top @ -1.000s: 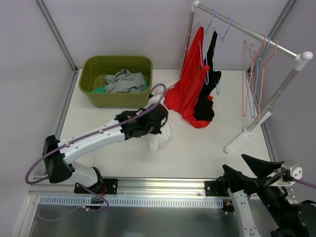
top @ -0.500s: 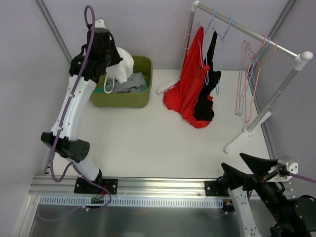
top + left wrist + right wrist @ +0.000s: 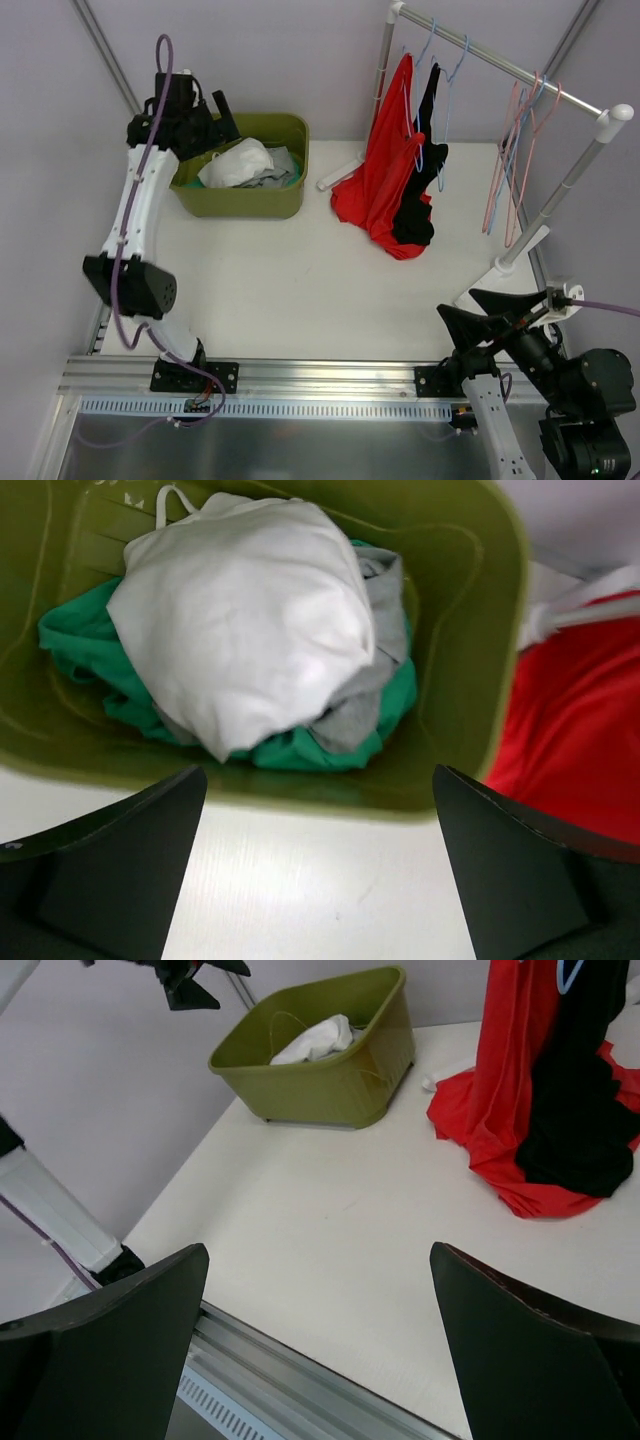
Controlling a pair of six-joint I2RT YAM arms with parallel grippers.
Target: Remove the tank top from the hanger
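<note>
A white tank top (image 3: 235,163) lies crumpled on top of green and grey clothes in the olive bin (image 3: 240,205). No hanger shows on it. My left gripper (image 3: 205,118) hovers above the bin's left side, open and empty. In the left wrist view the tank top (image 3: 240,620) fills the bin (image 3: 460,680) just beyond the open left gripper (image 3: 318,775). My right gripper (image 3: 458,305) stands open and empty near the table's front right edge. The right wrist view has the right gripper (image 3: 318,1250) over bare table, with the bin (image 3: 320,1090) far off.
A red garment (image 3: 385,170) and a black one (image 3: 428,150) hang on blue hangers from the white rack (image 3: 500,60) at the back right, their hems pooling on the table. Several empty pink and blue hangers (image 3: 515,150) hang further right. The rack's foot (image 3: 495,280) lies near my right gripper.
My left arm swung from mid-table up to the bin with the white tank top, then opened. The tank top dropped into the bin. The right arm shifted slightly left.
</note>
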